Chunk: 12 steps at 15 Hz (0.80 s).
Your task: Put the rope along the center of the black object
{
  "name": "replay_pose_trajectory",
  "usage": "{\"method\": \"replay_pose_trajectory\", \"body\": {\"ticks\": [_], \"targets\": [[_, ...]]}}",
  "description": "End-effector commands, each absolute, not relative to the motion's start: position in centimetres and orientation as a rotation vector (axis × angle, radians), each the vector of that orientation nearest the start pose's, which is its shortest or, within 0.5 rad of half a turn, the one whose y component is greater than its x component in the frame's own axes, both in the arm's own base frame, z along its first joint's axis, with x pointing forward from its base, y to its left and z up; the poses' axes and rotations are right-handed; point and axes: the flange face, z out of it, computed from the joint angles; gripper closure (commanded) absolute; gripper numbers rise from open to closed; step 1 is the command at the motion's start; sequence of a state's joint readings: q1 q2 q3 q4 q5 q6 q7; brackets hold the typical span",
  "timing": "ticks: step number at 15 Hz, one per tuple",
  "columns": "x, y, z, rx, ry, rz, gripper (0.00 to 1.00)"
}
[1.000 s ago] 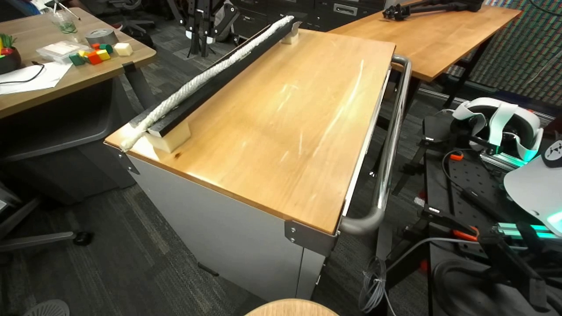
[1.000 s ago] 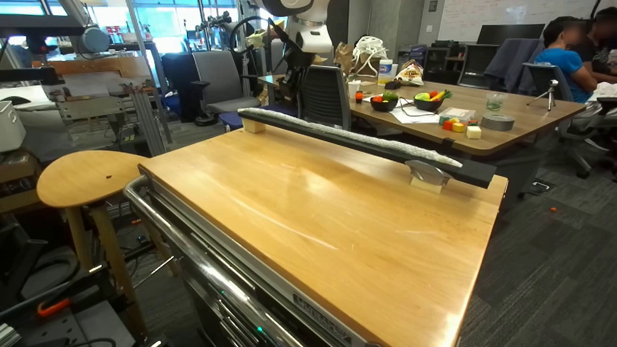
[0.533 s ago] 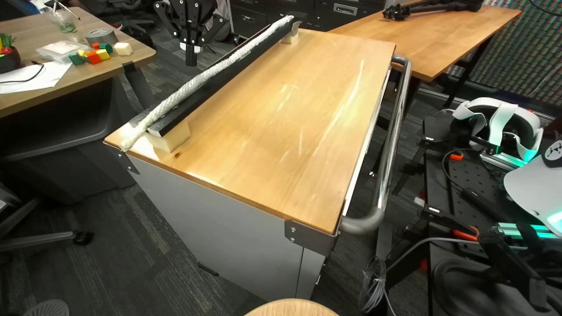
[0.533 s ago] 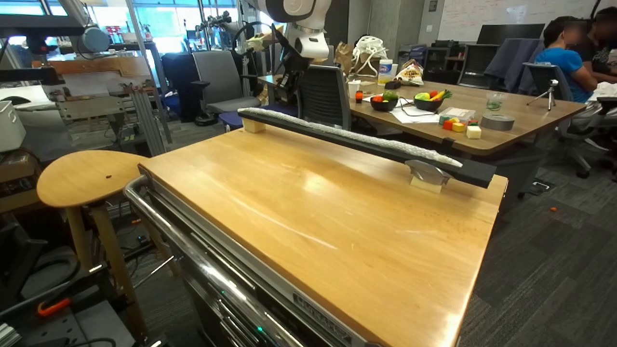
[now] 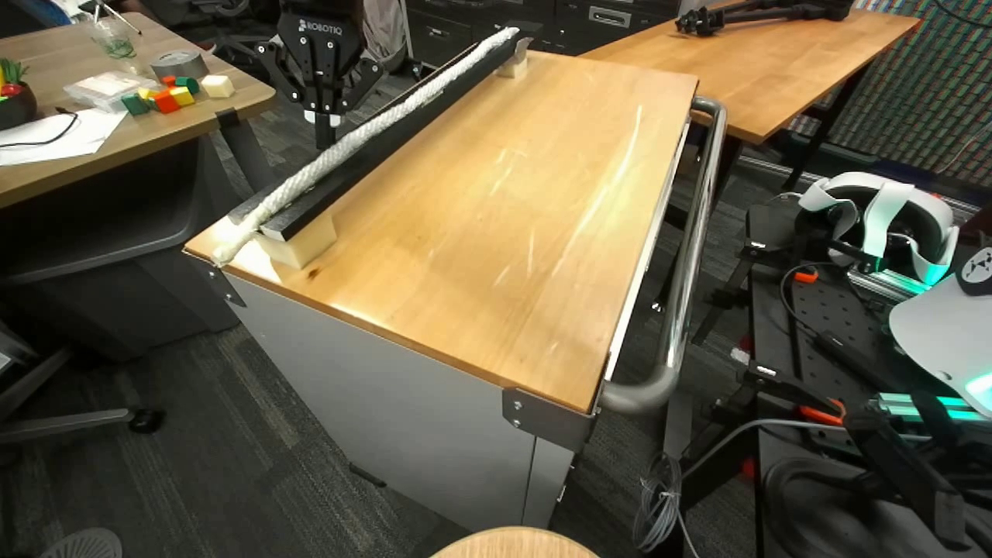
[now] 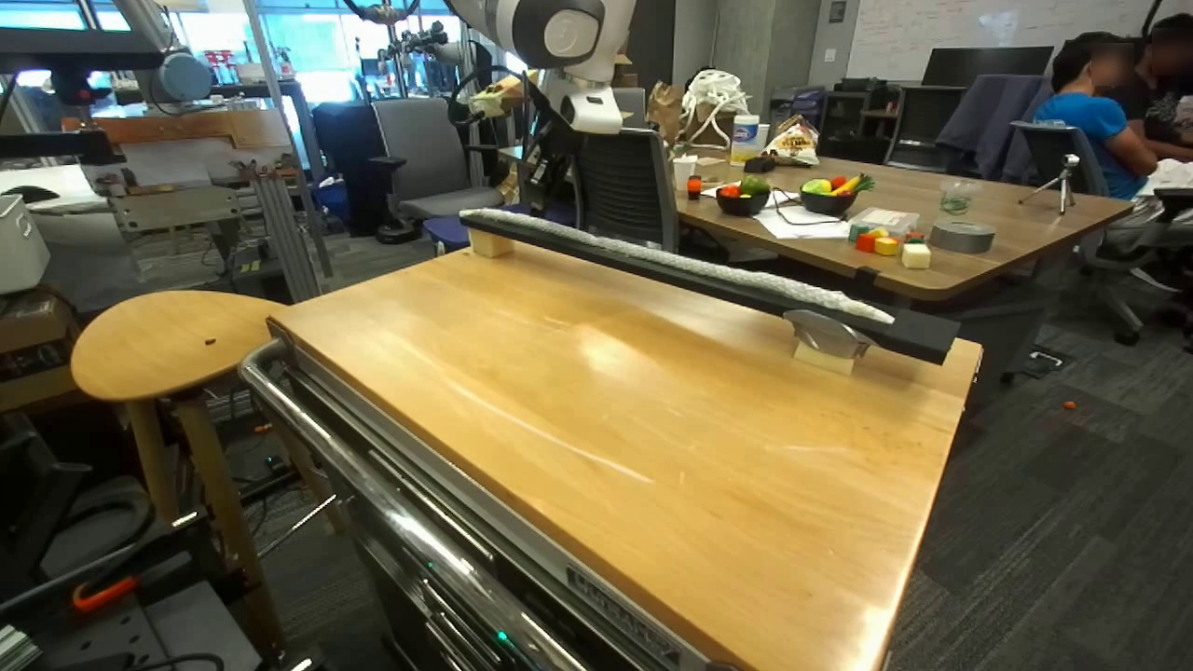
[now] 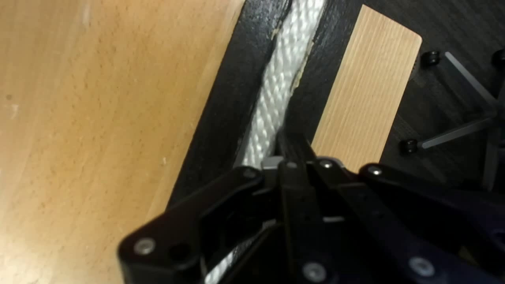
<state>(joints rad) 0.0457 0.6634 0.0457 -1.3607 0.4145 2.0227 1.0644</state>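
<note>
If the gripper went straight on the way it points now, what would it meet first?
Most likely the rope; the gripper seems to point down at its edge, though depth is unclear and the black object flanking it could come first.

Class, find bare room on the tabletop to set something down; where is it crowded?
Bare: the tabletop between the black strip and the handle. Crowded: the strip, with the rope along it, blocks under it, a grey piece beside it and the gripper close by.

Passage lies open over the tabletop [image 5: 504, 221], but the raised black object [image 5: 395, 136] bars one long edge.
</note>
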Motion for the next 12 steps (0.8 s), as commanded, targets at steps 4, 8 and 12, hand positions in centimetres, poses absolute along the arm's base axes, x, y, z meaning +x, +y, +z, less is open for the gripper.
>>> {"method": "replay_pose_trajectory", "body": {"ticks": [4,8,12], "targets": [[73.4,8.7,34.1,-2.349,1.529,0.334,1.00],[73.4,8.3,33.4,-2.341,1.552,0.333,1.00],[73.3,7.9,32.5,-2.324,1.593,0.357,1.00]]}}
